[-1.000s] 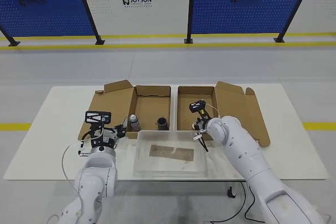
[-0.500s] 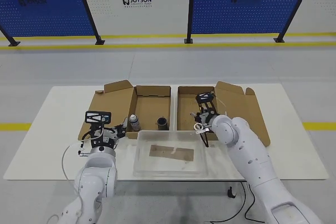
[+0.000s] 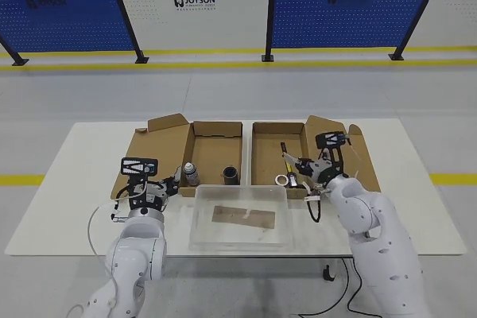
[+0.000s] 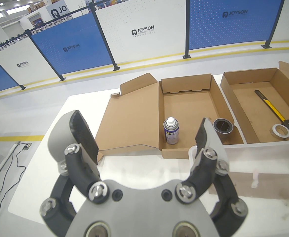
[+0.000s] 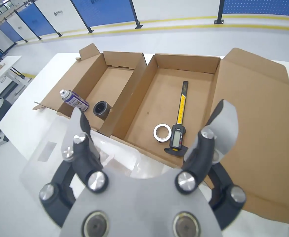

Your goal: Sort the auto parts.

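Two open cardboard boxes sit side by side. The left box (image 3: 217, 155) (image 4: 188, 104) (image 5: 109, 80) holds an upright spray can (image 3: 190, 172) (image 4: 171, 130) (image 5: 72, 98) and a black cylinder (image 3: 231, 174) (image 4: 222, 127) (image 5: 101, 109). In the right box (image 3: 272, 151) (image 5: 159, 99) lie a yellow-and-black caliper (image 3: 287, 163) (image 4: 275, 110) (image 5: 180, 119) and a metal ring (image 3: 281, 180) (image 4: 280, 130) (image 5: 162, 132). My left gripper (image 3: 176, 183) (image 4: 140, 119) stands open in front of the left box. My right gripper (image 3: 306, 176) (image 5: 150, 109) hangs open and empty by the right box's front right corner.
A clear plastic tray (image 3: 199, 230) (image 4: 258, 146) (image 5: 124, 159) stands in front of both boxes, with a brown patch under it. The boxes' flaps lie open to the outer sides. White table surface is free at the far left and far right.
My right arm has swung to the right, off the right box's front, and the caliper and ring now lie uncovered. The left arm has not moved.
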Robot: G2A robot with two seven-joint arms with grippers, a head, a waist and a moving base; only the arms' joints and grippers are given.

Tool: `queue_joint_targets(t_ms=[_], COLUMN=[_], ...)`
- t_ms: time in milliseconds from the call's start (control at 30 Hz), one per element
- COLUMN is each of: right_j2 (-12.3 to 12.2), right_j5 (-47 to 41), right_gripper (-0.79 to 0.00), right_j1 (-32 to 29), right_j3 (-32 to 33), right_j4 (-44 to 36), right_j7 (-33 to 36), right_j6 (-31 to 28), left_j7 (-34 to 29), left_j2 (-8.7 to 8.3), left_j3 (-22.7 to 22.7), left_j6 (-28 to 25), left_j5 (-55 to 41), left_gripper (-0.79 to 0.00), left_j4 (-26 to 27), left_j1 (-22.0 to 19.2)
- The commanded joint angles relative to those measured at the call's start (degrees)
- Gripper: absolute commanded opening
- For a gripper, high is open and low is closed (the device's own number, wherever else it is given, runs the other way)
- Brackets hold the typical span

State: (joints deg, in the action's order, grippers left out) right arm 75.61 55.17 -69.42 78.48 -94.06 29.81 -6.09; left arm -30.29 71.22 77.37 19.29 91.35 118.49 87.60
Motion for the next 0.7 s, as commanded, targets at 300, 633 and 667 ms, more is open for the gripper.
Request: queue_joint_targets(t_ms=[300,633,667], right_j2=[-1.5,-2.7,-2.8], right_j5=[-1.3,0.9,1.0], right_gripper=[0.0,0.0,0.0], right_j1=[-12.8,-23.2,-23.7], right_j3=[8.6,15.4,15.7], right_j4=[-12.8,-22.5,-22.9], right_j7=[-2.7,-3.4,-3.4], right_j6=[-3.1,-6.8,-7.3], left_j7=[0.0,0.0,0.0], left_j2=[0.0,0.0,0.0], left_j3=[0.0,0.0,0.0], left_j6=[0.0,0.0,0.0], left_j5=[0.0,0.0,0.0], left_gripper=[0.0,0.0,0.0], left_j4=[0.0,0.0,0.0], left_j1=[0.0,0.0,0.0])
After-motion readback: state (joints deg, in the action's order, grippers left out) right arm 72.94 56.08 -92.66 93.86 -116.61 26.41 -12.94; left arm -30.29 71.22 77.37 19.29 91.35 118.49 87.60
